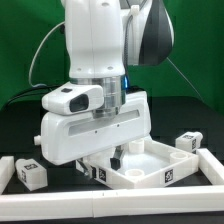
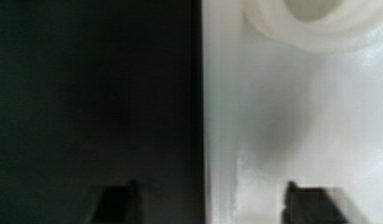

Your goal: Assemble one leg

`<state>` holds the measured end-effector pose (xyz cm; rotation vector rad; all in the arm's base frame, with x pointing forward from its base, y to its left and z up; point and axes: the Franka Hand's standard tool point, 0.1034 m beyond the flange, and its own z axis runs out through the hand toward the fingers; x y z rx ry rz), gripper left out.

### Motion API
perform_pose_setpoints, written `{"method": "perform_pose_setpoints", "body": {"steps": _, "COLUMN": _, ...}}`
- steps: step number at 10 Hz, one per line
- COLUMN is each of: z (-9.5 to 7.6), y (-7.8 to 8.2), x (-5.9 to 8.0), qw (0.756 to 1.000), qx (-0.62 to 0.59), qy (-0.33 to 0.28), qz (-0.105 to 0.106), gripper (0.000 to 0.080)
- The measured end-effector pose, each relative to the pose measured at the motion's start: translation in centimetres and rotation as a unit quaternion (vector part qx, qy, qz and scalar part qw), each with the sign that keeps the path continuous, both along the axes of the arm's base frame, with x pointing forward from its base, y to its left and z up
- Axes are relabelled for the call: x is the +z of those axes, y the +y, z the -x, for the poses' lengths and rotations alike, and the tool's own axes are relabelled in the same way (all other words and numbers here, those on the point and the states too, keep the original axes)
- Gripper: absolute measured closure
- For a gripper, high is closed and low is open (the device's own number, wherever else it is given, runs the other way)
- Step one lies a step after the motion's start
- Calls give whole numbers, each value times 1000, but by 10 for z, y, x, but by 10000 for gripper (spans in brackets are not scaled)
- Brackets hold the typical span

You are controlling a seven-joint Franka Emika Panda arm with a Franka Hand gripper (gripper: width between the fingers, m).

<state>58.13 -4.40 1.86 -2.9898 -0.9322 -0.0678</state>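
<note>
My gripper [image 1: 116, 157] hangs low over the near left part of the white tray-like piece [image 1: 160, 172]. In the wrist view the gripper [image 2: 216, 205] is open and holds nothing. One of its fingertips [image 2: 120, 203] is over the black table, the other over the tray-like piece [image 2: 286, 110], so the jaws straddle its edge. A round socket [image 2: 309, 20] shows in that piece ahead. Two alike small white tagged blocks lie apart from the gripper, one [image 1: 32, 172] at the exterior view's left, one [image 1: 186, 144] at its right. I cannot tell which is the leg.
A tag sits on the tray-like piece's left side wall, partly hidden under the hand. A white rail [image 1: 110, 205] runs along the front and another [image 1: 214, 160] along the exterior view's right. A green backdrop stands behind.
</note>
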Motion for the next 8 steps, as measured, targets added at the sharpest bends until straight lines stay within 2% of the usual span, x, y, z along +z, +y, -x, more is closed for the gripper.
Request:
{"method": "perform_pose_setpoints", "body": {"steps": 1, "z": 0, "y": 0, "x": 0, "qw": 1000, "qx": 0, "qy": 0, "qz": 0, "gripper": 591}}
{"method": "perform_pose_setpoints", "body": {"steps": 2, "z": 0, "y": 0, "x": 0, "qw": 1000, "qx": 0, "qy": 0, "qz": 0, "gripper": 723}}
{"method": "perform_pose_setpoints", "body": {"steps": 5, "z": -1, "y": -14, "x": 4, "qw": 997, "qx": -80, "qy": -4, "qz": -3, "gripper": 748}}
{"method": "perform_pose_setpoints", "body": {"steps": 8, "z": -4, "y": 9, "x": 3, "qw": 976, "qx": -216, "qy": 11, "qz": -10, "gripper": 748}}
